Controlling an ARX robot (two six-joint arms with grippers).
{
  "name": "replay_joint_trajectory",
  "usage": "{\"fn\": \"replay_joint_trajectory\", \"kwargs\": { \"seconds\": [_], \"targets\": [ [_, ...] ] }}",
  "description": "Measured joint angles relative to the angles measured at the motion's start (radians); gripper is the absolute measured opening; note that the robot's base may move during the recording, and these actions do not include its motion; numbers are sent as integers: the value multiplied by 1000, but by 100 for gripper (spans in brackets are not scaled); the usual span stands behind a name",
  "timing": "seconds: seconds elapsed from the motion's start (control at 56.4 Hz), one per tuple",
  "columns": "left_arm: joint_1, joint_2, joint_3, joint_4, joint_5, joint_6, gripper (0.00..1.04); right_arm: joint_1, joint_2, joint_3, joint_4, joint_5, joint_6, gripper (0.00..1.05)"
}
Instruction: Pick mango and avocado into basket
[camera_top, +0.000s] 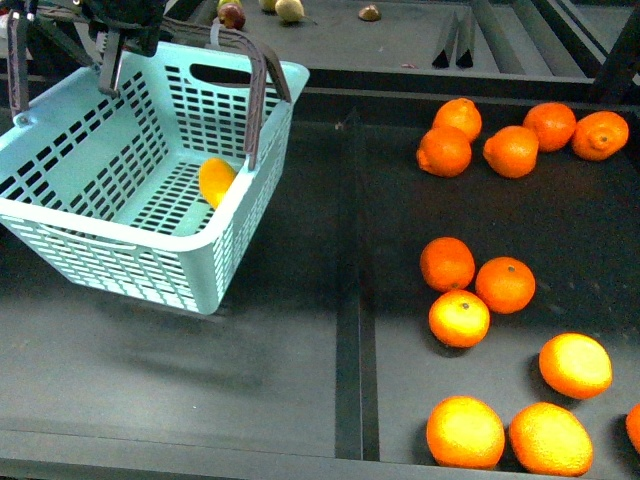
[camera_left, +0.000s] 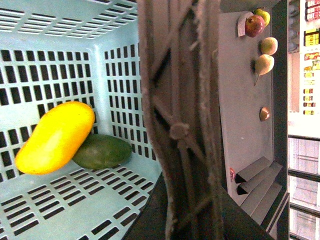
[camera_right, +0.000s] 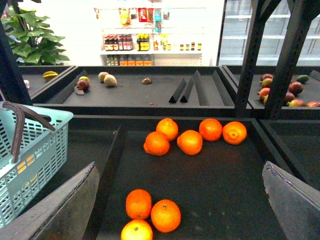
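Observation:
The teal basket (camera_top: 120, 215) hangs tilted above the left side of the dark shelf. My left gripper (camera_top: 118, 40) is shut on its brown-grey handle (camera_left: 180, 125), which fills the middle of the left wrist view. On the basket floor (camera_left: 75, 210) lies the yellow-orange mango (camera_left: 55, 137), with the dark green avocado (camera_left: 102, 151) touching it in the corner. In the front view only the mango (camera_top: 217, 180) shows, through the basket's open top. My right gripper (camera_right: 180, 170) is open and holds nothing. It is above the oranges, and the basket's corner (camera_right: 35, 150) is off to one side.
Several oranges (camera_top: 470, 290) lie loose on the right half of the shelf, with another cluster (camera_top: 512, 150) further back. A raised divider rail (camera_top: 348, 330) runs front to back down the middle. A rear shelf (camera_top: 400, 40) holds small fruits (camera_top: 289, 10) and dark wedge dividers (camera_top: 455, 45).

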Motion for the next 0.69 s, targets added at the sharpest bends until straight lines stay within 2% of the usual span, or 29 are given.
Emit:
{"fn": "replay_joint_trajectory", "kwargs": {
  "seconds": [0.142, 0.408, 0.514, 0.568, 0.692],
  "targets": [
    [-6, 8, -42, 4, -9, -53, 7, 0, 0, 0, 0, 0, 0, 97],
    [-1, 7, -100, 56, 69, -114, 7, 0, 0, 0, 0, 0, 0, 97],
    [0, -8, -134, 61, 105, -116, 29, 0, 0, 0, 0, 0, 0, 97],
    [-4, -29, -164, 60, 106, -111, 43, 0, 0, 0, 0, 0, 0, 97],
    [-3, -113, -235, 61, 50, -108, 67, 0, 0, 0, 0, 0, 0, 97]
  ]
}}
